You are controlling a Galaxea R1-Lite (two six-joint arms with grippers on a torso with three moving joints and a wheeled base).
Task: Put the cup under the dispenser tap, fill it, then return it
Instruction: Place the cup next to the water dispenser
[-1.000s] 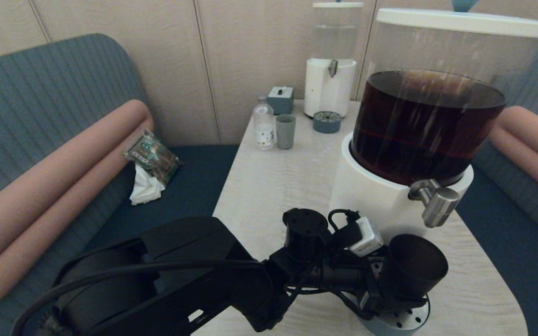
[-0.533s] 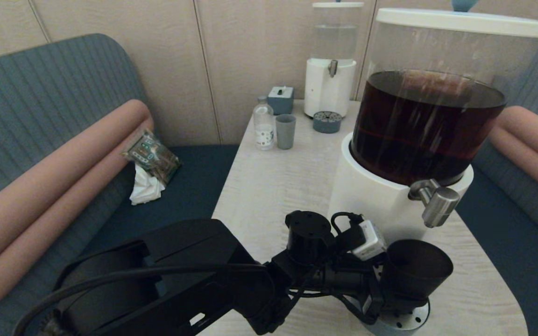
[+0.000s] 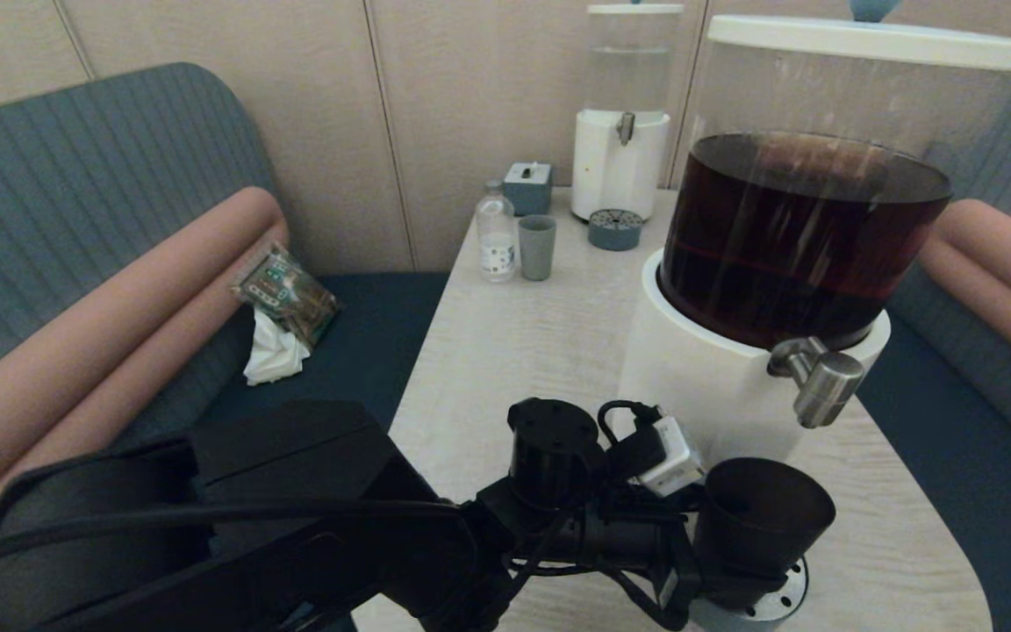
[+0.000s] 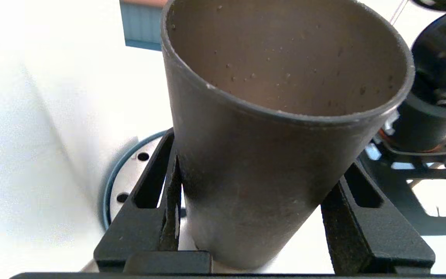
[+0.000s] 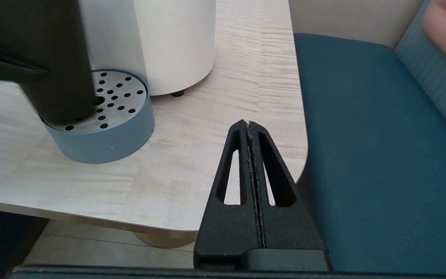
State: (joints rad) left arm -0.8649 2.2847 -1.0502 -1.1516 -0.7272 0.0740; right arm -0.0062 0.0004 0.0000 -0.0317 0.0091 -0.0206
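Observation:
The black cup (image 3: 760, 518) stands upright over the blue drip tray (image 3: 773, 604), its base at or just above the perforated plate. My left gripper (image 4: 256, 205) is shut on the cup's lower wall, a finger (image 4: 170, 193) pressing each side. The steel dispenser tap (image 3: 824, 386) juts from the white base of the big dispenser (image 3: 707, 377) of dark liquid, above the cup's rim and slightly to its right. The cup's inside has drops of liquid on its wall. My right gripper (image 5: 250, 126) is shut on nothing, low off the table's near right corner and out of the head view.
At the table's far end stand a small clear-liquid dispenser (image 3: 621, 132), its drip tray (image 3: 615, 230), a grey-blue cup (image 3: 537, 247), a bottle (image 3: 496, 233) and a small box (image 3: 527, 187). Blue benches flank the table; a packet (image 3: 286, 294) lies on the left one.
My left arm has shifted slightly, bringing the cup a little to the left. The right arm has not moved.

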